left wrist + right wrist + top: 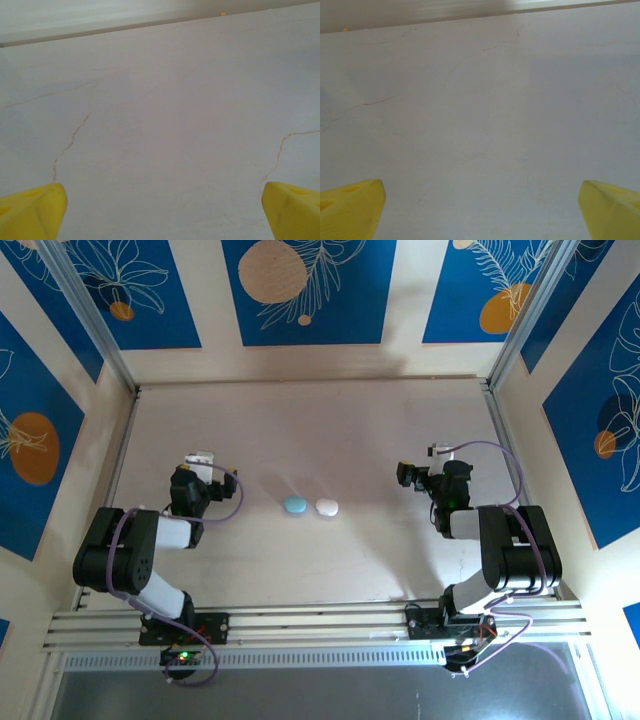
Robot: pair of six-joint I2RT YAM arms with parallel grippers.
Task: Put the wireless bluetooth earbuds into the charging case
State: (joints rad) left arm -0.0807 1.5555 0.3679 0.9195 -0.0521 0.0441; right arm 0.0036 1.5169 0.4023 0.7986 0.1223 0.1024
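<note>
Charging case in pale blue [295,505] lay near the centre of the tabletop [380,440], with a white case [327,507] just beside it at 3 o'clock. Whether either stood open or held the wireless bluetooth earbuds was too small to tell. Left fingers [35,212], at 9 o'clock of the cases, and right fingers [610,210], at 3 o'clock, were spread wide and empty. The step appeared to be the first approach, and the next move called for finding a bud.

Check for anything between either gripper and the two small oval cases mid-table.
Nothing visible: bare table separates the open left gripper from the pale blue oval case, and the open right gripper from the white oval case beside it.
</note>
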